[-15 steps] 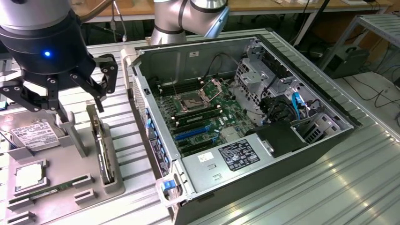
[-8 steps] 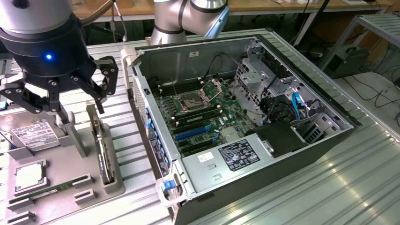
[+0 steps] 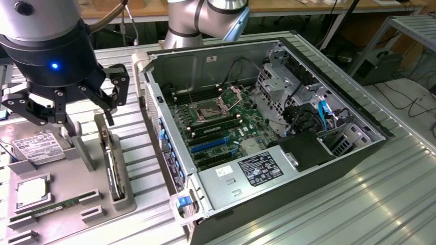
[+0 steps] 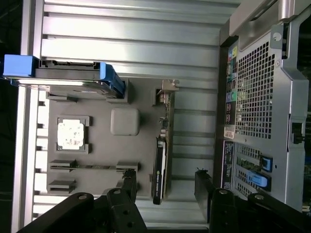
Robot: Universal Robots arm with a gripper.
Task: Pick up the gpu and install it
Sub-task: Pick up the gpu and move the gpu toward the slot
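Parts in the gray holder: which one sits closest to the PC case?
The gpu, the thin black card on edge at the holder's case-side rim; hard drive, CPU and memory stick sit farther away.

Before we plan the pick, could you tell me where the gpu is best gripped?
Grip the gpu by its top long edge, coming down from above: it stands on edge in the holder, both faces free, so the open pincer can straddle it.

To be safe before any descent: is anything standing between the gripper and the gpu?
Nothing visible does. The open gripper hangs above the gpu, which stands on edge in the grey tray.
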